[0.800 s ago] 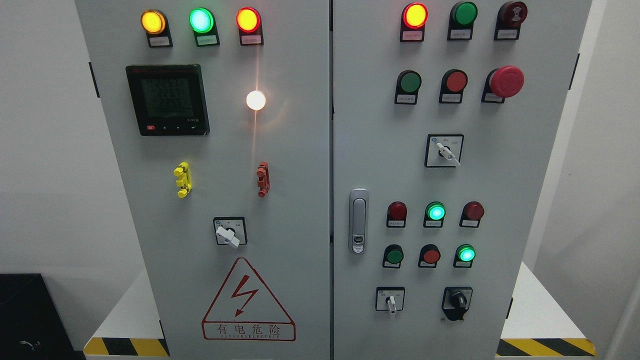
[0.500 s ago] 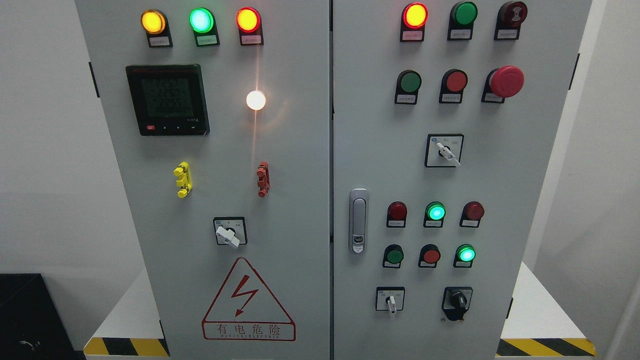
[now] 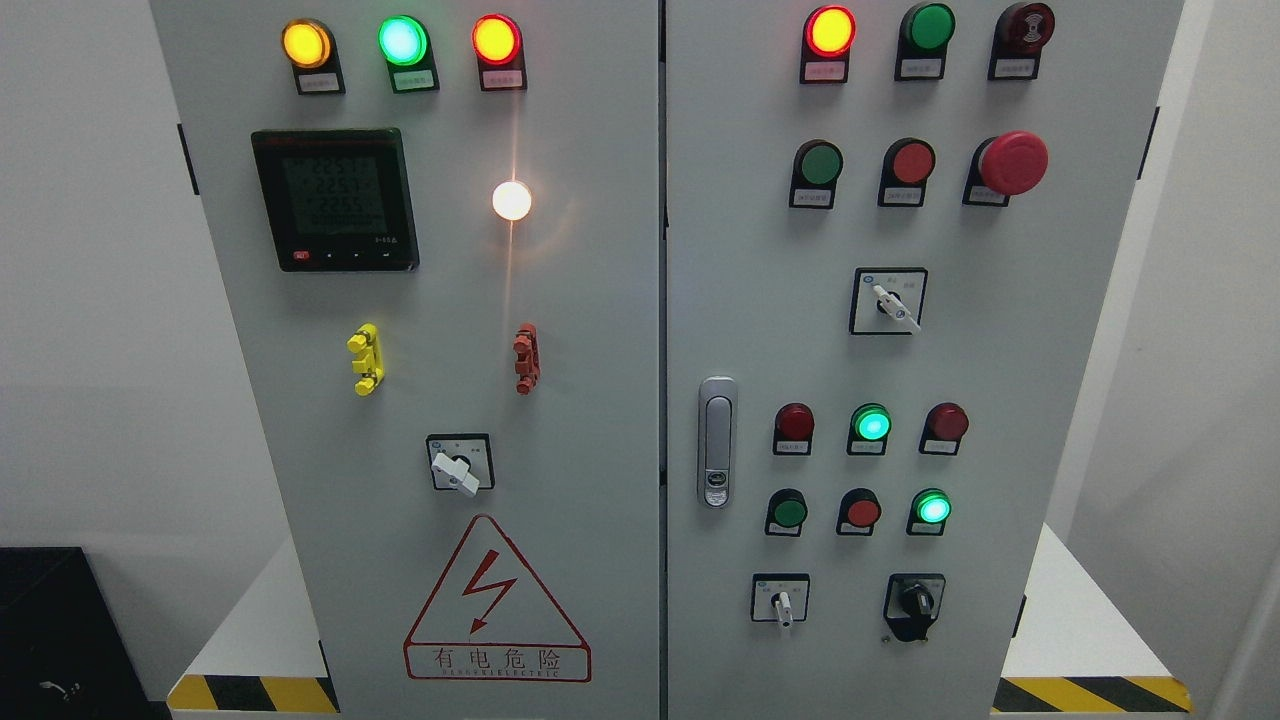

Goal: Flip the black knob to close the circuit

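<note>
Black knob sits low on the right door of the grey cabinet, at the bottom right corner of the controls — just right of a white selector switch and below a lit green lamp. Neither hand is in view, so their state cannot be told.

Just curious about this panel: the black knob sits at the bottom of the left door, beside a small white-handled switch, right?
Not quite. The head view shows the black knob at the bottom of the right door, not the left. It does sit beside a small white-handled switch.
</note>
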`<state>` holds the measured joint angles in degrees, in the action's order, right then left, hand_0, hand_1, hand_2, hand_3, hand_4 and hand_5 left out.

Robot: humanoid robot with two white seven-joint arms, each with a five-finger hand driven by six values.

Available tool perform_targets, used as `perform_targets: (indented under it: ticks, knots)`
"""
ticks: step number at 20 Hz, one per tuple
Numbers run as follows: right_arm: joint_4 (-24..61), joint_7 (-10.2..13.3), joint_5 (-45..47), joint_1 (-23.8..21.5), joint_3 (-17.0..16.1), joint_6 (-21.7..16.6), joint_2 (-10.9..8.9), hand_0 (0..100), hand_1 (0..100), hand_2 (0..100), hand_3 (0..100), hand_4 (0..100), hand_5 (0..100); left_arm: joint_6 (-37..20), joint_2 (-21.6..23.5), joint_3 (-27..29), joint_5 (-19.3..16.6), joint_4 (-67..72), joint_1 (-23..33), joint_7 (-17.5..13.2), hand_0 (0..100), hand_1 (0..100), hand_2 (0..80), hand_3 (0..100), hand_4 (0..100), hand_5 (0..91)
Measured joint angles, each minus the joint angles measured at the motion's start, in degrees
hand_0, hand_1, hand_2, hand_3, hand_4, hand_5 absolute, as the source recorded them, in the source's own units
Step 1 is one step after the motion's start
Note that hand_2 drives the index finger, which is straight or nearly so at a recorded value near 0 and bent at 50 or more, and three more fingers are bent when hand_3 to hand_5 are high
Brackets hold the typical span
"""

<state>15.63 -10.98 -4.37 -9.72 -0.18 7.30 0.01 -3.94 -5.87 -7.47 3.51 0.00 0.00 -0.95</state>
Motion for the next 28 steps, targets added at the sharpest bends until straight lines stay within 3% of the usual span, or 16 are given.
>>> perform_targets:
  ticks: [10, 16, 18, 20, 21, 23, 24, 28]
  knots:
    - [-0.13, -2.54, 0.26, 1.29, -1.04, -10.22, 1.31, 0, 11, 0, 0, 0, 0, 0.00, 0.00, 0.00, 0.00, 0.00, 0.00, 0.00, 12, 56, 0.0, 0, 0, 0.0]
    - [3.46, -2.93, 0.24, 2.10, -2.44, -13.67, 2.48, 0, 12, 0, 2, 0, 0, 0.00, 0.00, 0.00, 0.00, 0.00, 0.00, 0.00, 12, 56, 0.0, 0, 0, 0.0]
    - [5.50, -2.81, 0.18, 1.81, -2.70, -13.91, 2.82, 0, 12, 0, 12, 5, 0, 0.00, 0.00, 0.00, 0.00, 0.00, 0.00, 0.00, 12, 56, 0.0, 0, 0, 0.0]
    - [8.03, -1.77, 0.09, 1.41, -2.89, -14.11, 3.13, 0, 12, 14, 27, 22, 0, 0.00, 0.00, 0.00, 0.00, 0.00, 0.00, 0.00, 12, 56, 0.0, 0, 0, 0.0]
    - [9.19, -1.01, 0.01, 1.18, -2.94, -14.14, 3.30, 0, 12, 17, 30, 25, 2, 0.00, 0.00, 0.00, 0.00, 0.00, 0.00, 0.00, 12, 56, 0.0, 0, 0, 0.0]
    - [11.85, 0.96, -0.16, 0.64, -2.74, -14.17, 3.58, 0, 11, 29, 43, 37, 18, 0.00, 0.00, 0.00, 0.00, 0.00, 0.00, 0.00, 12, 56, 0.0, 0, 0, 0.0]
    - [13.22, 2.08, -0.25, 0.35, -2.48, -14.19, 3.70, 0, 11, 32, 46, 39, 20, 0.00, 0.00, 0.00, 0.00, 0.00, 0.00, 0.00, 12, 56, 0.0, 0, 0, 0.0]
    - [18.73, 7.97, -0.90, -0.64, -0.61, -14.20, 3.90, 0, 11, 46, 66, 59, 46, 0.01, 0.00, 0.00, 0.00, 0.00, 0.00, 0.00, 12, 56, 0.0, 0, 0, 0.0]
